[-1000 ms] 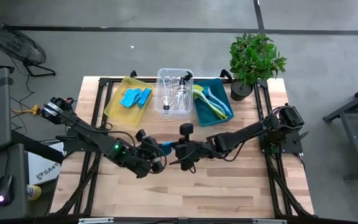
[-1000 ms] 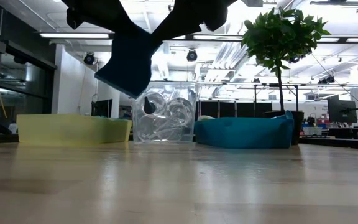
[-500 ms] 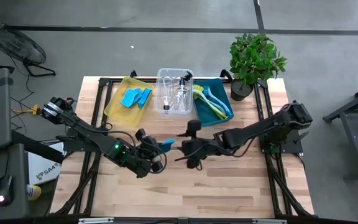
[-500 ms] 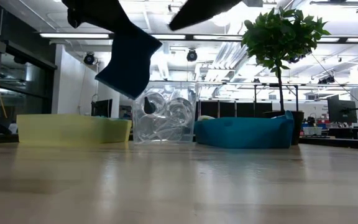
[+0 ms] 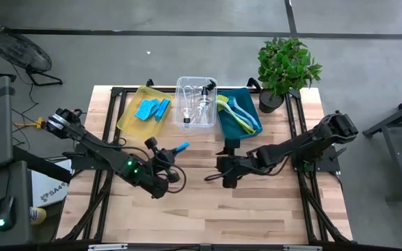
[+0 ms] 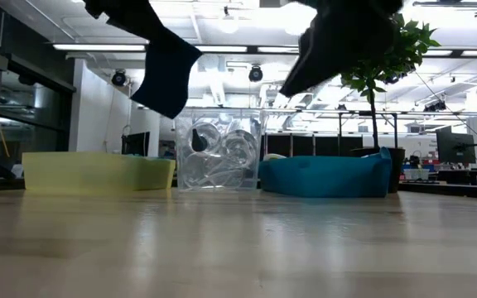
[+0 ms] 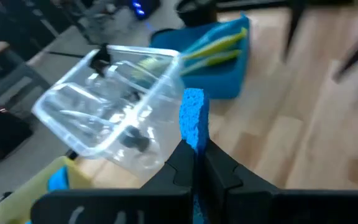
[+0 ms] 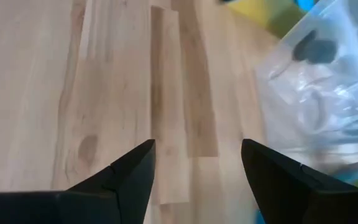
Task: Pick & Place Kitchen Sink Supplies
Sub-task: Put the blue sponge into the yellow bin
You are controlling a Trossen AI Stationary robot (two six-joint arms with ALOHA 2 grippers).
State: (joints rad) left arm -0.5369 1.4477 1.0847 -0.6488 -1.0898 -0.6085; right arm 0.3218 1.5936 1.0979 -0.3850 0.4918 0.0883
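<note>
My left gripper (image 5: 172, 153) is shut on a small blue sponge (image 5: 181, 148) above the middle of the table, in front of the bins. The sponge shows on edge in the left wrist view (image 7: 193, 115) and as a dark slab in the low view (image 6: 166, 74). My right gripper (image 5: 211, 174) is open and empty, to the right of the sponge and apart from it; its fingers stand wide over bare wood in the right wrist view (image 8: 197, 149). Blue sponges (image 5: 152, 109) lie in the yellow bin, clear bottles (image 5: 199, 103) in the clear bin, brushes (image 5: 237, 115) in the teal bin. My left gripper pinches the sponge's near end (image 7: 195, 140) between its two fingers, on its two broad faces. The fingers slant toward the table's far right. The sponge sticks out past the fingertips, on edge, lifted clear of the table.
The yellow bin (image 5: 132, 115), clear bin (image 5: 184, 84) and teal bin (image 5: 251, 97) stand in a row at the table's far edge. A potted plant (image 5: 285, 66) stands at the far right corner. The wood near the front edge (image 5: 201, 216) is bare.
My right gripper has let go of the sponge and drawn back toward the table's right edge. My left gripper has kept hold of the sponge, turned toward the far edge and carried it a little toward the bins, clear of the table.
</note>
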